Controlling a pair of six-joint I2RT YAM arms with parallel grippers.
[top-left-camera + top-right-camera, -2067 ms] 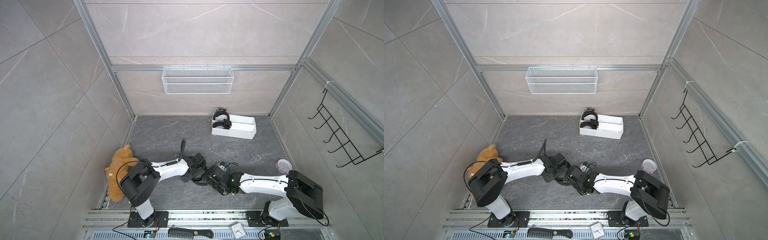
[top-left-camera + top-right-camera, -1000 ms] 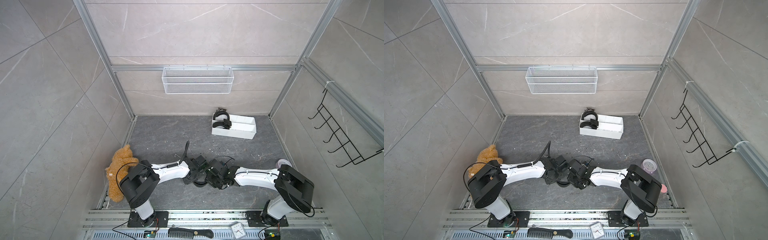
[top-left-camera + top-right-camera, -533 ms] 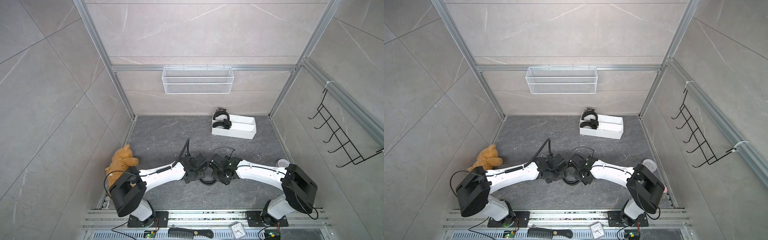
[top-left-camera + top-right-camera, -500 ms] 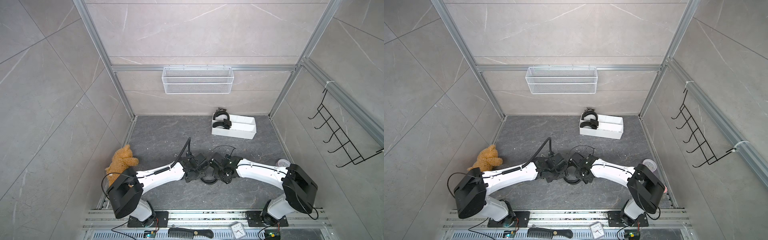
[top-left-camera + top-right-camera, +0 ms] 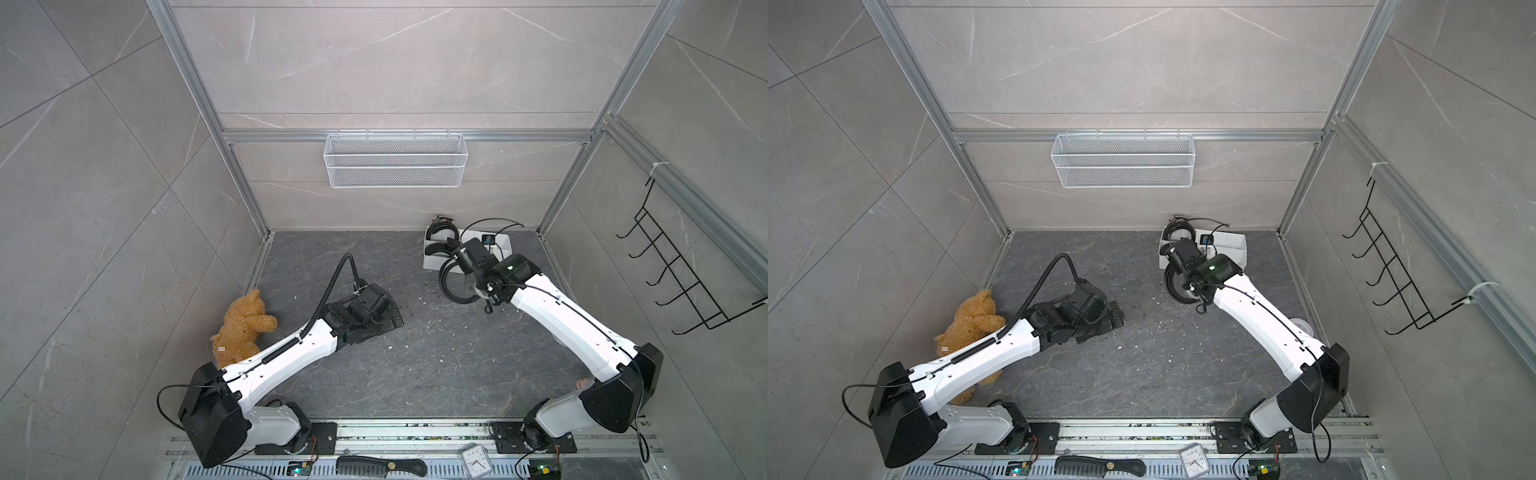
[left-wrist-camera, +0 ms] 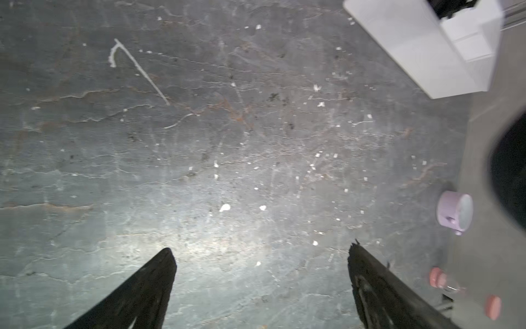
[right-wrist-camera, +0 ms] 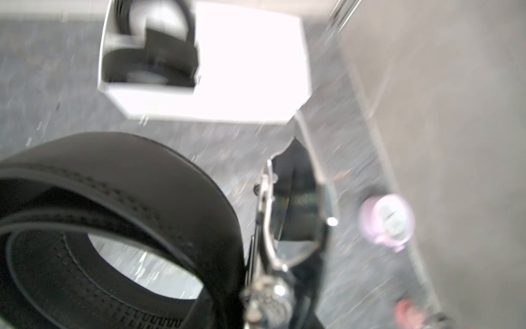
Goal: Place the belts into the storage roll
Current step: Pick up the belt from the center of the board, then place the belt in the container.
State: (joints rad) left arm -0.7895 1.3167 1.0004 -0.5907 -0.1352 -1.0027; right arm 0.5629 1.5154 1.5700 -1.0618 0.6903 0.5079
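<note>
Right gripper (image 5: 457, 259), clamped on the coiled belt (image 7: 113, 171), has reached the far-edge storage roll (image 5: 431, 262); left gripper (image 6: 260, 252) gapes empty; centre before releasing.

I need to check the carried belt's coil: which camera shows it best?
Right wrist: the coiled belt fills much of the picture, stitching visible, though blurred. Both top views show only a small dark coil. Left wrist misses it.

White storage roll (image 5: 432, 262) at the floor's rear, two coiled black belts (image 5: 441, 232) in one end. The third belt (image 7: 119, 159) hangs coiled just beside its near wall.
</note>
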